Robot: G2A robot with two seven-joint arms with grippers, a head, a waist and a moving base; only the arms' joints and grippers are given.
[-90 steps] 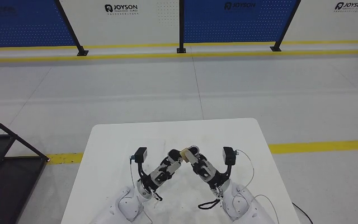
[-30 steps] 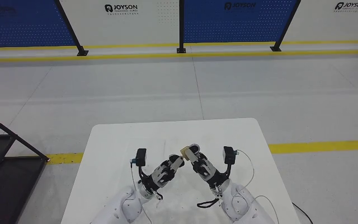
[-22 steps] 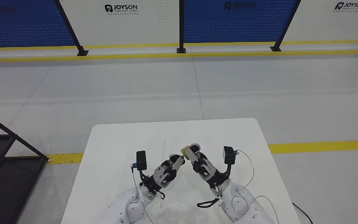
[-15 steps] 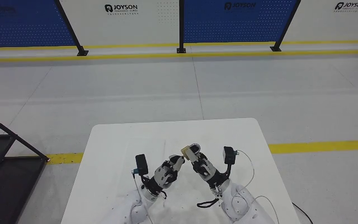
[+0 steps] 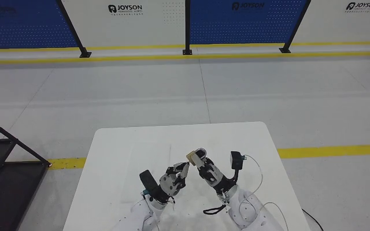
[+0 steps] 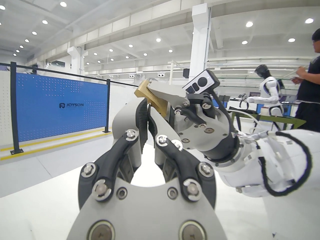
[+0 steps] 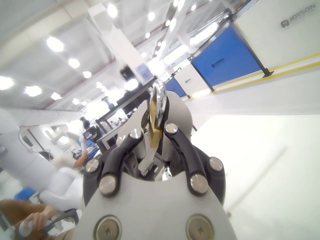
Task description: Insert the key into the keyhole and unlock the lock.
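Lock (image 7: pixel 153 131) with shackle away from left gripper, crosswise between right fingers (image 7: pixel 183 116).

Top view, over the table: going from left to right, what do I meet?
Camera on the left wrist → left gripper → brass lock → camera on the right wrist.

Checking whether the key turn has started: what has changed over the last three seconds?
The left gripper has rolled at the wrist, its wrist camera swinging back toward the robot; its tip stayed close beside the lock. The right gripper kept the lock clamped in the same place above the table.
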